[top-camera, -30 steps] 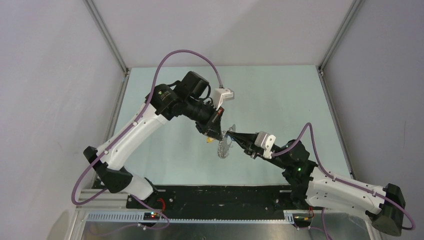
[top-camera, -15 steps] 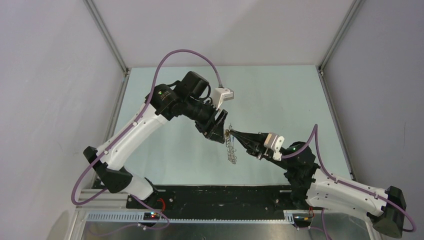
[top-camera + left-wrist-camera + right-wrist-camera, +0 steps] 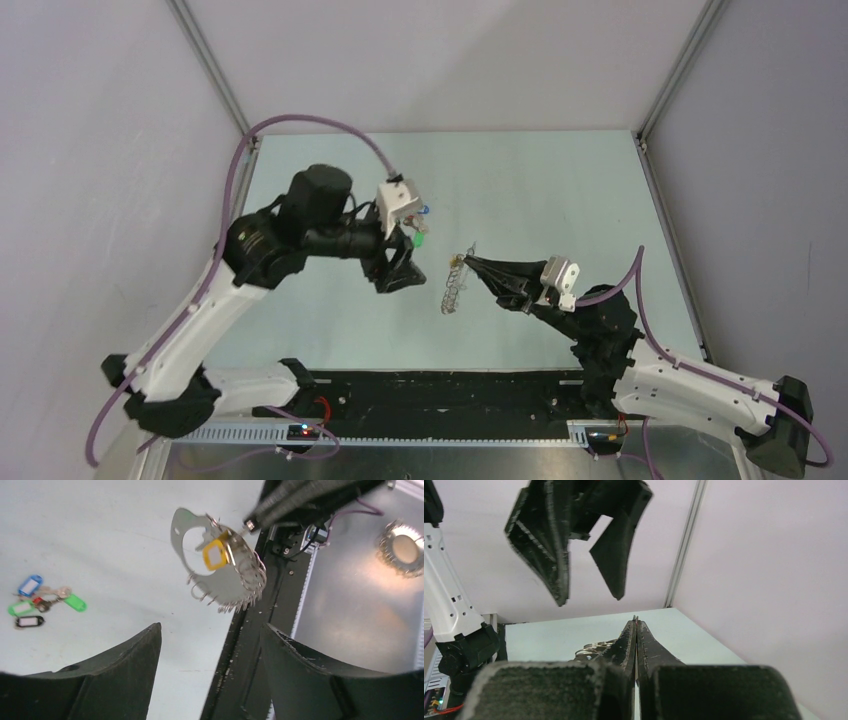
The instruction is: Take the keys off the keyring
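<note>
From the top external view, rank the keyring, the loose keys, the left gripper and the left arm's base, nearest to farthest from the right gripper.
1. keyring: pinched in the right gripper jaws, hanging just below.
2. loose keys and left gripper, both to its left: too close to call.
3. left arm's base: near edge, left, farthest.

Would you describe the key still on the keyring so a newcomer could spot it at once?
Start at the right gripper, shut on the keyring near the middle of the table. The key lies against that ring's flat grey face. It alone has a yellow tag; the loose keys, with blue and green tags, lie on the table.
</note>
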{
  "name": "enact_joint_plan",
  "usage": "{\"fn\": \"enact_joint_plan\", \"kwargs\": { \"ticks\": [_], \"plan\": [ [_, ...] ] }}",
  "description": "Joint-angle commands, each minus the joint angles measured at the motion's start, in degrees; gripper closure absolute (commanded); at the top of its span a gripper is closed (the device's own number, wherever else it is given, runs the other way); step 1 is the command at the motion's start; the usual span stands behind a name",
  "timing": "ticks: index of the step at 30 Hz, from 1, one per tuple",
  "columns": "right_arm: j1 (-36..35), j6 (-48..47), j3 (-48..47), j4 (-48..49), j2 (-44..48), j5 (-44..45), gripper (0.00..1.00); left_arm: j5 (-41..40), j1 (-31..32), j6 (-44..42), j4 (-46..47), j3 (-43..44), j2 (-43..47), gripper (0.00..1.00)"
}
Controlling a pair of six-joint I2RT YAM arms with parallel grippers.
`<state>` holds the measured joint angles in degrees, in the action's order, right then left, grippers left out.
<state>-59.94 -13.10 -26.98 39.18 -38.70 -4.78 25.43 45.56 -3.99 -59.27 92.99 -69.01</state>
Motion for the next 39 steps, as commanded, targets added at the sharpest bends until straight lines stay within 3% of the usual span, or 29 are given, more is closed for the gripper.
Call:
{"fn": "enact_joint_plan", "kwargs": {
  "ticks": [1,6,12,14,16,22,28,39],
  "plan": [
    [0.7,4.2,-0.1,3.3,0.9,1.3,1.00,4.3,0.0,-10.8,14.9,-9.5,8.3,0.25],
    [1.6,5.8,-0.1,3.6,0.7,0.1,1.00,7.6,0.1,-20.0,23.6,-17.6,14.1,0.27],
    [2.8,8.4,-0.1,4.4,0.4,-2.9,1.00,8.9,0.4,-25.0,29.1,-20.1,14.7,0.32],
    [3.1,8.7,-0.1,4.8,0.1,-4.2,1.00,10.0,0.4,-25.8,30.2,-20.0,14.0,0.37],
    [3.3,8.9,-0.1,5.1,-0.2,-5.2,1.00,11.6,0.4,-26.3,30.9,-19.8,13.3,0.48],
    [3.7,9.5,-0.1,6.4,-0.7,-8.0,1.00,14.3,0.4,-27.7,31.7,-20.0,12.0,0.64],
    [4.4,10.5,-0.1,7.2,-0.3,-9.6,1.00,15.9,0.3,-28.6,31.7,-21.3,11.2,0.57],
    [5.1,12.2,-0.2,8.5,-0.2,-11.2,1.00,18.9,0.4,-27.7,31.6,-19.6,8.3,0.59]
  ]
}}
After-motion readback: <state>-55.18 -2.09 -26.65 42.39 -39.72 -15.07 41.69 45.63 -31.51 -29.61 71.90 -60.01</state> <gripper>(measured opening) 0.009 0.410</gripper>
